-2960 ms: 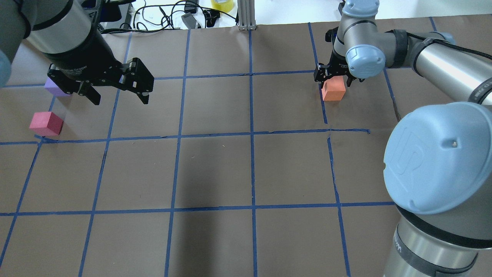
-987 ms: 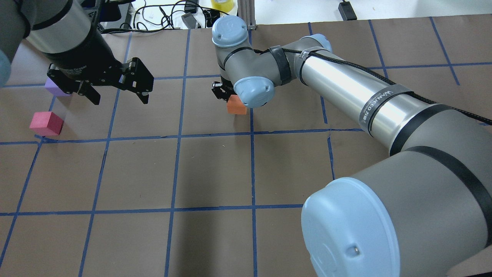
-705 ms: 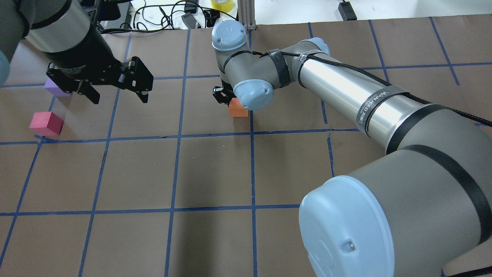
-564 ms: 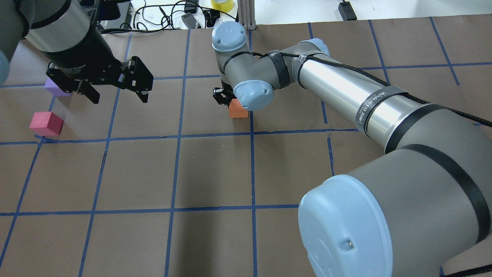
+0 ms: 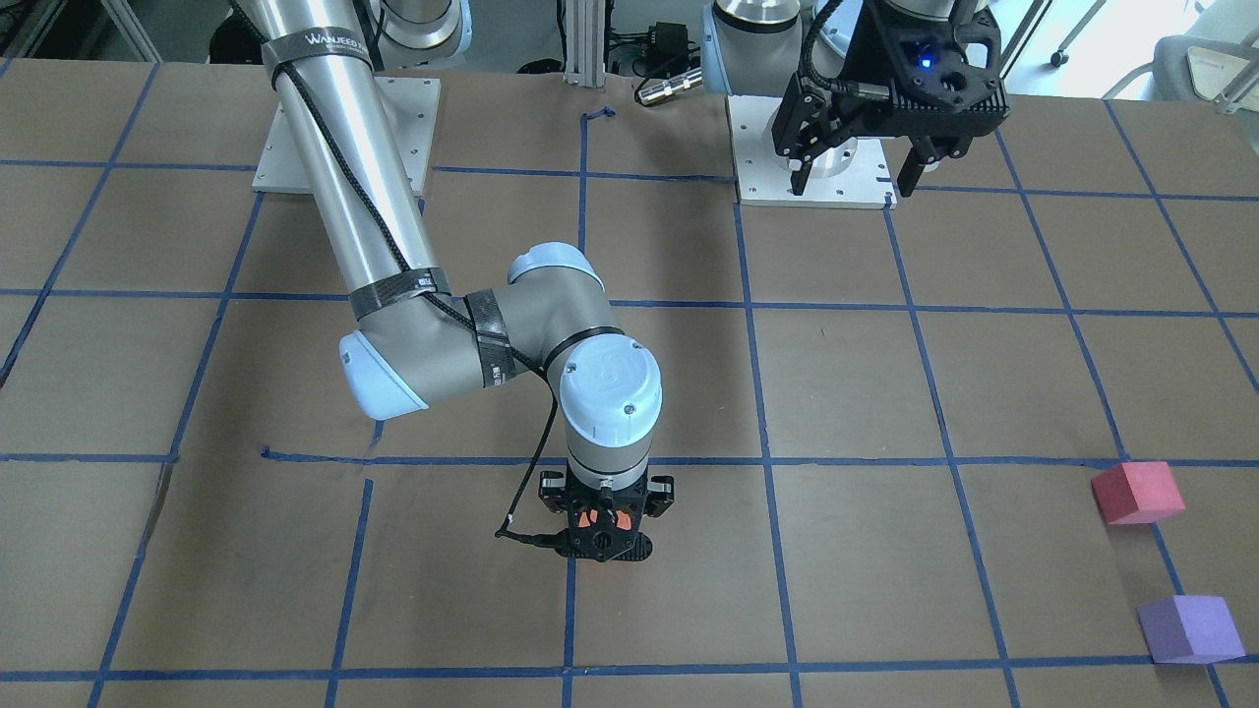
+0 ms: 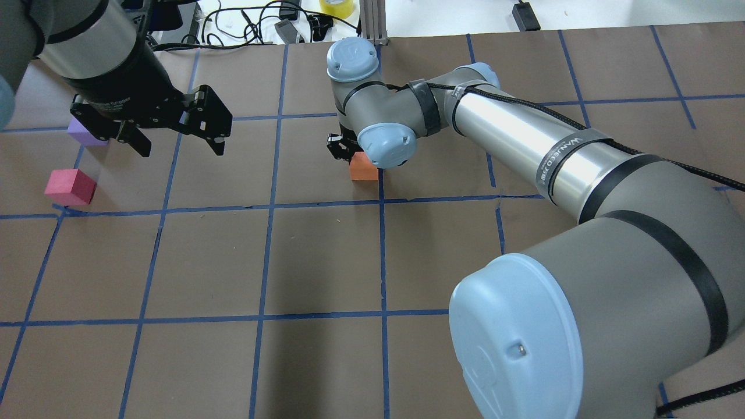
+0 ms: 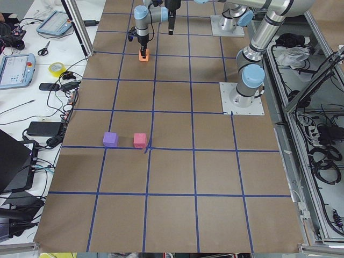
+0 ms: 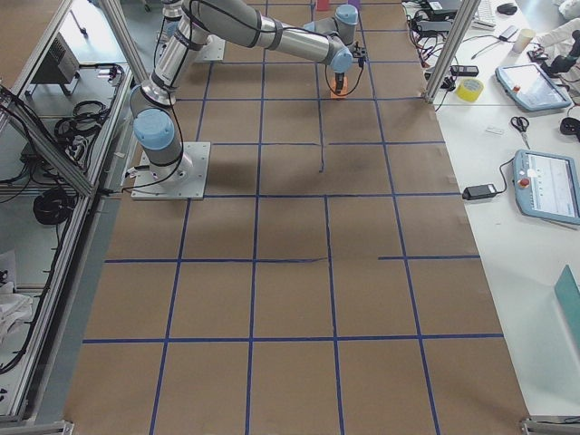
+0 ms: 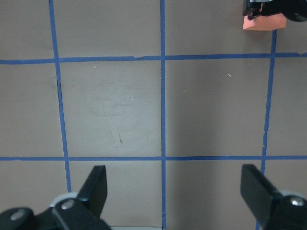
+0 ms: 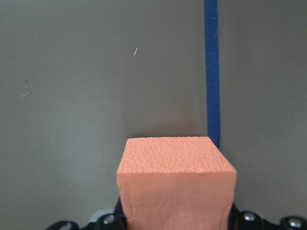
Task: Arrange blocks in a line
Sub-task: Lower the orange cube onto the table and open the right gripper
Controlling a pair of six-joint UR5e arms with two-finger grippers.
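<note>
My right gripper (image 6: 354, 156) is shut on the orange block (image 6: 363, 167), low over the brown table beside a blue tape line; I cannot tell if the block touches the table. The block fills the lower middle of the right wrist view (image 10: 176, 184) and shows in the front view (image 5: 593, 518) under the gripper (image 5: 602, 536). My left gripper (image 6: 183, 152) hangs open and empty above the table's left part. The reddish-pink block (image 6: 70, 186) and the purple block (image 6: 83, 132) sit at the far left; the left gripper partly hides the purple one. Both show in the front view (image 5: 1136, 492), (image 5: 1188, 629).
Blue tape lines (image 6: 381, 250) divide the table into squares. Cables, a yellow tape roll (image 6: 336, 6) and an aluminium post (image 6: 372, 23) lie at the far edge. My right arm's long link (image 6: 524, 139) reaches across the middle.
My right arm carried the orange block from the right side to the table's middle, then shifted slightly right and lower. The left arm and the two other blocks have not moved.
</note>
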